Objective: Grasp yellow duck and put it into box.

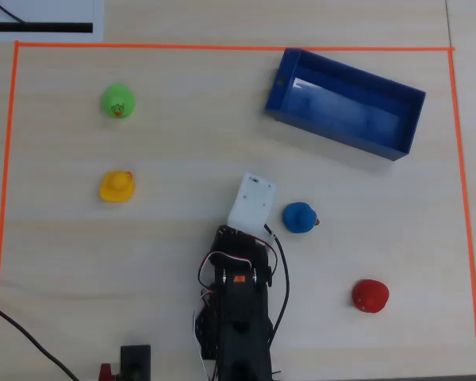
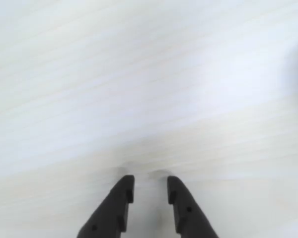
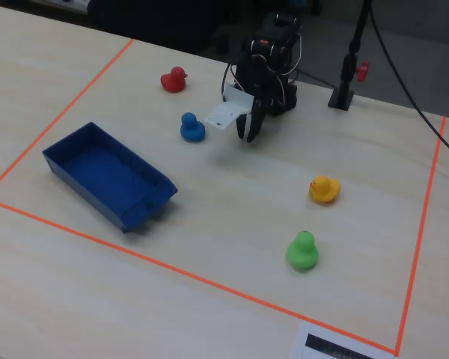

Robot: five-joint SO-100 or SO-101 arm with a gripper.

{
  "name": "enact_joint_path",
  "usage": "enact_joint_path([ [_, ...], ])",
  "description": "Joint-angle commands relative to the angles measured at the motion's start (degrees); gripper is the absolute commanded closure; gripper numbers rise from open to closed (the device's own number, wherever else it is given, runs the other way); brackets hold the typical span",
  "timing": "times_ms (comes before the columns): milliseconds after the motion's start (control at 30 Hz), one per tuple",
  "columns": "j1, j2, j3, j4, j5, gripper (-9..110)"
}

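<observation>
I see tool (image 2: 150, 184) w/ fingers narrowly apart, holding nothing, just above bare table (image 2: 139, 89); yellow duck (image 1: 117, 186) sits well left in overhead view, box (image 1: 344, 104) far right

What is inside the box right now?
Nothing: the box shows only its bare blue floor in the overhead and fixed views. The yellow duck sits on the table, apart from it. The near wall hides a strip of floor in the fixed view, but overhead shows it clear.
</observation>
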Motion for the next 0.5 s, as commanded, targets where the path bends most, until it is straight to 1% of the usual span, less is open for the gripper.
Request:
enact_joint_path([
  [0, -0.4, -0.2, -0.3, 1.4, -0.4, 97],
  [100, -1.7, -0.2, -0.3, 1.2, -0.5, 98],
  [233, -1.4, -0.5, -2.5, -1.8, -2.2, 96],
  [467, -3.3, -15.1, -23.6, -3.1, -1.9, 93],
])
